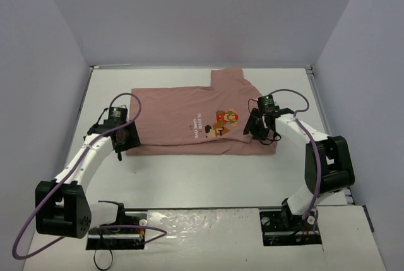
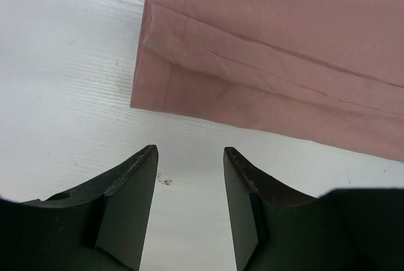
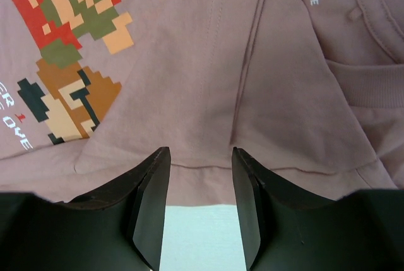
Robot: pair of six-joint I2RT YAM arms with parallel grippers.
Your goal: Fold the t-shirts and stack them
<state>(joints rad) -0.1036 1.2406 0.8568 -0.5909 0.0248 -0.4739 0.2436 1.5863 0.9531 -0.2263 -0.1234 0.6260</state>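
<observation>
Both sets of jaws stand apart, grasping nothing — left gripper [image 2: 189, 152] over the white table [image 2: 63, 94] beside the dusty-pink cotton t-shirt [image 2: 284, 43]; right gripper [image 3: 201, 152] seemingly just above its edge.

The t-shirt [image 1: 170, 116] in the middle of the top view is a plain dusty pink, with stitching of the same pink along its hems. Its chest print [image 3: 63, 50], upper left of the right wrist view, is a blocky pixel figure in red, olive green, pale peach, orange-brown, cream and black. The lettering [image 1: 199, 127] beside it is white with one red character. The tabletop [image 1: 208, 176] is white, with a fine streaked grain in the left wrist view. The walls [image 1: 202, 12] are pale lavender-grey. The arms [image 1: 88, 151] are white with black joints, and their cables [image 1: 290, 90] are purple. The left end effector [image 2: 189, 149] and right end effector [image 3: 200, 150] are matte black.
</observation>
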